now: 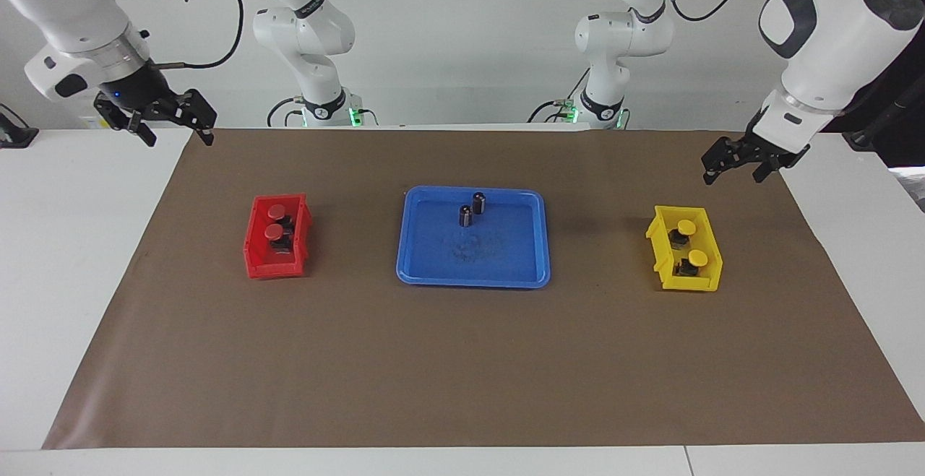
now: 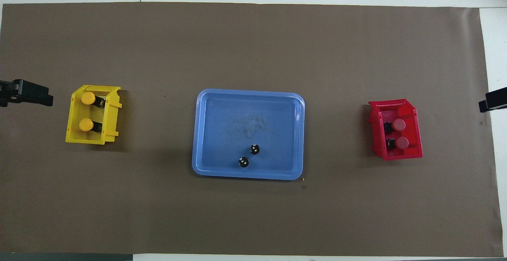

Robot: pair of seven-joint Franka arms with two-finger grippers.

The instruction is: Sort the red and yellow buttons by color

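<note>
Both of my grippers hang up in the air with nothing in them: my right gripper (image 1: 170, 123) over the side edge of the brown paper mat (image 1: 462, 360) at the right arm's end of the table, its fingers spread wide, and my left gripper (image 1: 744, 162) over the mat's edge at the left arm's end, high up and to the outer side of the yellow plastic bin (image 1: 666, 248), its fingers parted as well. The two red-capped push-buttons (image 1: 276, 222) lie side by side in the red plastic bin (image 1: 253, 245), one nearer to me than the other — and the two yellow-capped push-buttons (image 1: 690, 243) lie the same way in the yellow bin. Between the bins sits the blue rectangular plastic tray (image 1: 506, 266), holding only two small dark capless cylinders (image 1: 471, 209) that stand close together toward my edge of it. By the look of things the sorting is finished. Should I have to shift a button, I judge it light and rigid, its smooth round cap likely to slip — so I would pinch the dark blocky base across its flat sides, not the cap. Lying tipped against the bin wall, a button leaves little room for a finger, so I would come down steeply from above.
</note>
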